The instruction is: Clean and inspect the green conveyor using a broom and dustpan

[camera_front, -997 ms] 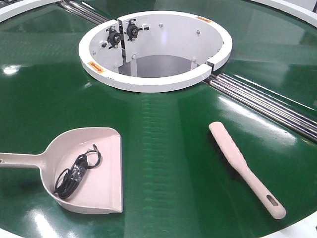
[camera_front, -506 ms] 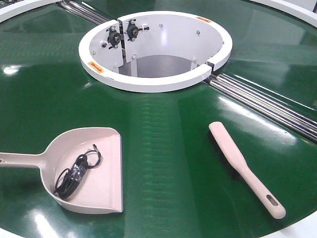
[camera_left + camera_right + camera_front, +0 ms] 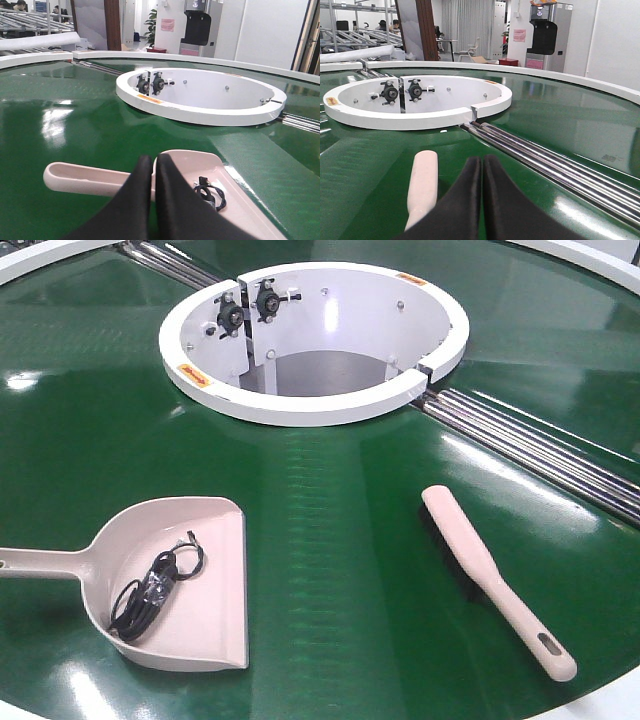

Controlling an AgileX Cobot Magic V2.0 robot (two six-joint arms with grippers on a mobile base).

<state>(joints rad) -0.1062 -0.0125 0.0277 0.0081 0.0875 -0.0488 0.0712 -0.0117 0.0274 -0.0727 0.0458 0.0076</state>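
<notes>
No change across the last second | both tools lie loose on the green conveyor [image 3: 330, 540]: dustpan [image 3: 200, 590] near left holding a black cable [image 3: 150, 590], broom [image 3: 490, 575] near right | left gripper [image 3: 153, 162], right gripper [image 3: 482, 162] closed, empty | I judge sweeping done, inspection pending.

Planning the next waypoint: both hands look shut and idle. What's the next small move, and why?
Probably open the left hand and lower it onto the dustpan's handle. Both hands are shut and holding nothing. The left one sits just behind that handle, and the dustpan already holds a black cable bundle. The broom lies apart on the green conveyor.
</notes>
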